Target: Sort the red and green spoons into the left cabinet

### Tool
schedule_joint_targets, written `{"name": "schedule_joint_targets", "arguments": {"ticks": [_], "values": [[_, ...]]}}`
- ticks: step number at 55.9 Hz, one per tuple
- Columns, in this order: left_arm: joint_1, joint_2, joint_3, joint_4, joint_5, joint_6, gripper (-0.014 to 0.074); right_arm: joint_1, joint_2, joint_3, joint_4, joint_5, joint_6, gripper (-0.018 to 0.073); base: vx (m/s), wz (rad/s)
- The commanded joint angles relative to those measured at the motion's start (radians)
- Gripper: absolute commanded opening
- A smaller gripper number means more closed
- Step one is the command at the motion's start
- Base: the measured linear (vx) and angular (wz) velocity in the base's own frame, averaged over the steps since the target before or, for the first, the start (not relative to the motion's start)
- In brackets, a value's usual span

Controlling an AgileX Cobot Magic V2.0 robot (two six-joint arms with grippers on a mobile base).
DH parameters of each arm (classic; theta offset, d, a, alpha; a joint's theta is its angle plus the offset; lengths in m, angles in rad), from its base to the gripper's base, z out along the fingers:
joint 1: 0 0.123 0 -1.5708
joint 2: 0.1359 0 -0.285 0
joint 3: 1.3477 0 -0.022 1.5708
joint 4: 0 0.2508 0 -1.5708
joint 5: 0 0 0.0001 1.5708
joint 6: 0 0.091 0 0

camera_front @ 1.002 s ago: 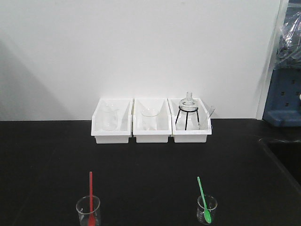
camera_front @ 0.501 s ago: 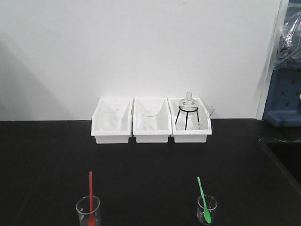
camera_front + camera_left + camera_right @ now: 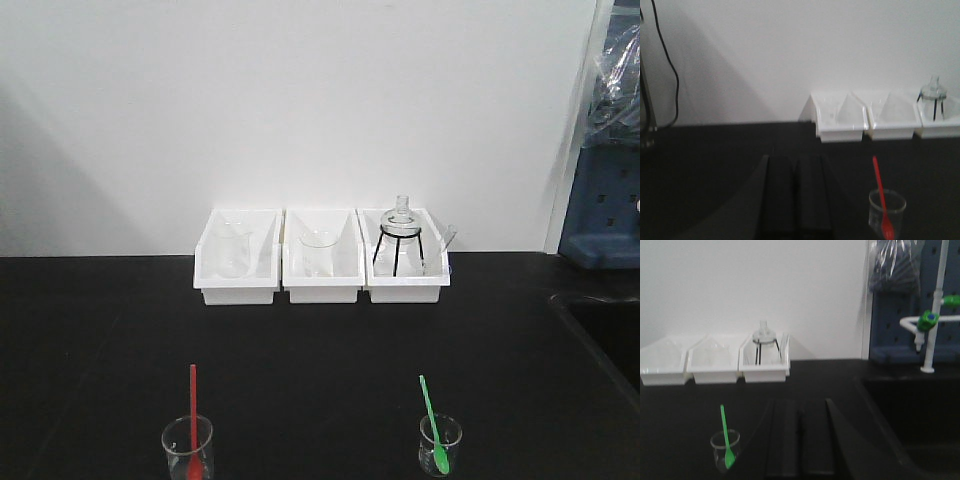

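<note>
The red spoon (image 3: 193, 408) stands bowl-down in a small glass beaker (image 3: 188, 452) at the front left of the black table; the left wrist view shows the red spoon (image 3: 880, 196) to the right of my left gripper (image 3: 795, 196). That gripper's black fingers lie together, shut and holding nothing. The green spoon (image 3: 432, 422) leans in another beaker (image 3: 440, 445) at the front right. It shows as the green spoon (image 3: 726, 436) left of my right gripper (image 3: 800, 440), which is also shut and holds nothing. The left cabinet is out of view.
Three white bins (image 3: 322, 256) with glassware stand in a row against the back wall. A blue pegboard (image 3: 912, 305) and a dark sink (image 3: 912, 415) are to the right. A grey metal post (image 3: 644, 95) and a black cable (image 3: 670, 65) are at the far left.
</note>
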Motion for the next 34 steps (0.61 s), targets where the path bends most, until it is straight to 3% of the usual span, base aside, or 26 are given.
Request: {"name": "schedule_joint_targets", "arguments": {"ticks": [1, 16, 24, 34], "values": [[0.000, 0.076, -0.034, -0.003, -0.065, -0.002, -0.0006, -0.006, 0.088, -0.037, -0.006, -0.076, -0.002, 0.0001, 0.00, 0.00], [0.000, 0.161, -0.034, -0.002, -0.146, -0.002, 0.0039, -0.006, 0.239, -0.037, -0.006, -0.112, 0.001, 0.0067, 0.00, 0.00], [0.000, 0.179, -0.034, -0.002, -0.221, -0.002, 0.0120, -0.006, 0.302, -0.037, -0.005, -0.099, 0.036, 0.0171, 0.00, 0.00], [0.000, 0.203, -0.034, -0.002, -0.228, -0.010, 0.0288, -0.006, 0.380, -0.037, -0.006, -0.156, 0.029, 0.0356, 0.00, 0.00]]}}
